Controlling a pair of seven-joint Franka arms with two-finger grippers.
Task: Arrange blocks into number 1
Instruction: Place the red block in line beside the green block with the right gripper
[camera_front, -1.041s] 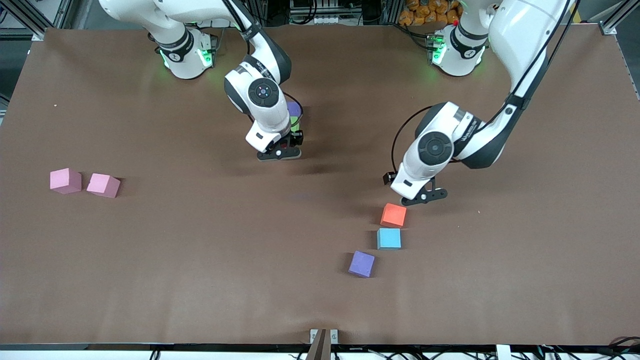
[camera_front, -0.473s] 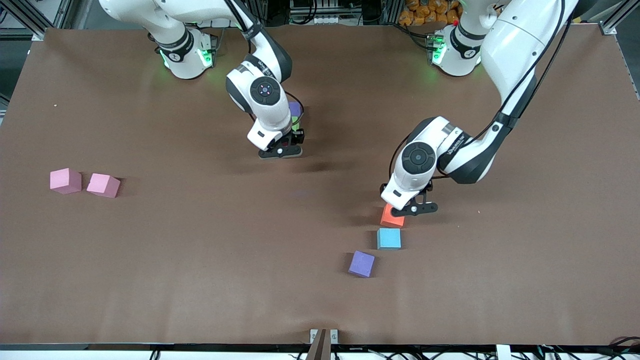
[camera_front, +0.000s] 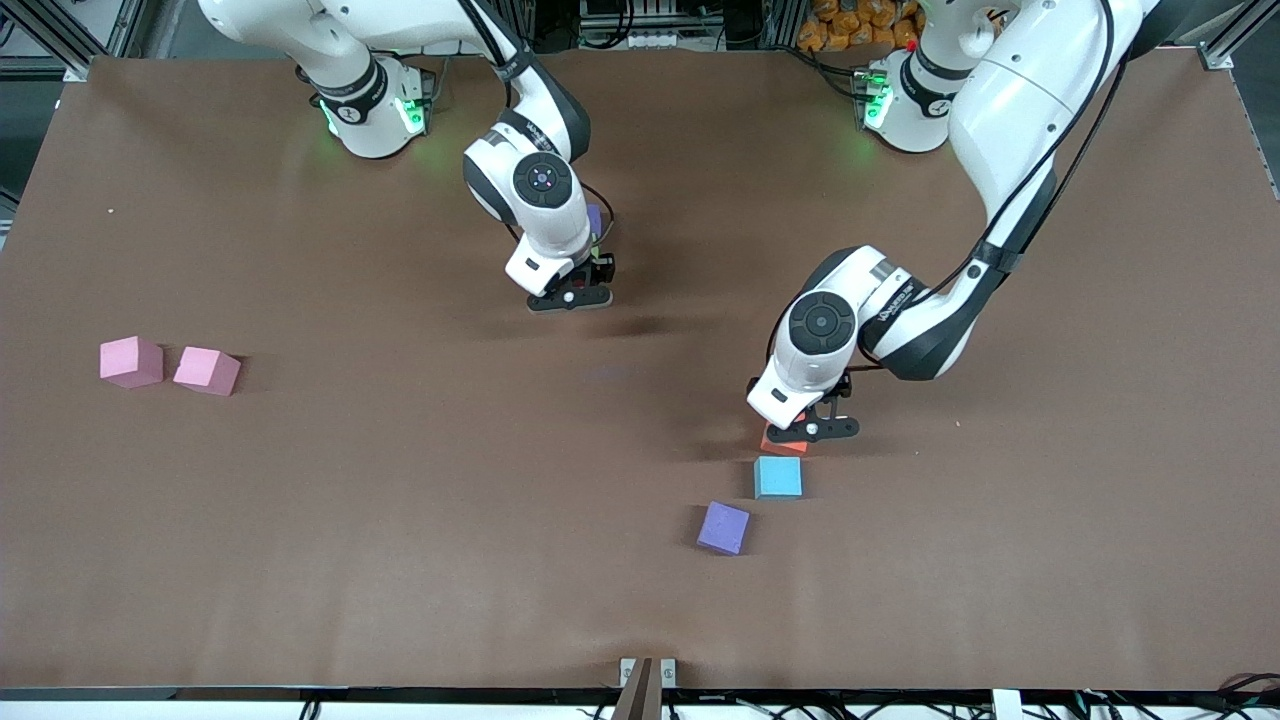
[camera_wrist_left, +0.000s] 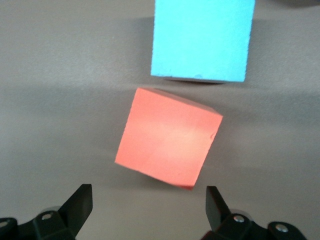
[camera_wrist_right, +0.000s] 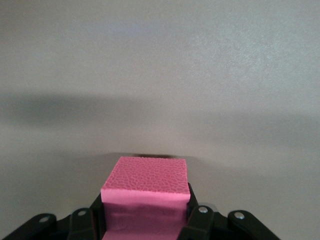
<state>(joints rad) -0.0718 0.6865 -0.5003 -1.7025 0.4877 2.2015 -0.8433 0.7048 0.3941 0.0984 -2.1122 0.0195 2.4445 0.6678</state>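
Left end effector (camera_front: 812, 432), fingers apart, has descended over the red block (camera_wrist_left: 169, 144), which lies on the worktop (camera_front: 400, 500) just beside the light blue block (camera_front: 778, 477); grasp is imminent. Right end effector (camera_front: 572, 296) stays clamped on a pink block (camera_wrist_right: 144, 192) near the green block.

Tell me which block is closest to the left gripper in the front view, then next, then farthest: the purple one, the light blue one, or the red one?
1. The red block: right under the open left gripper.
2. The light blue block: beside the red one, nearer the front camera.
3. The purple block: nearer the camera again, toward the right arm's end.
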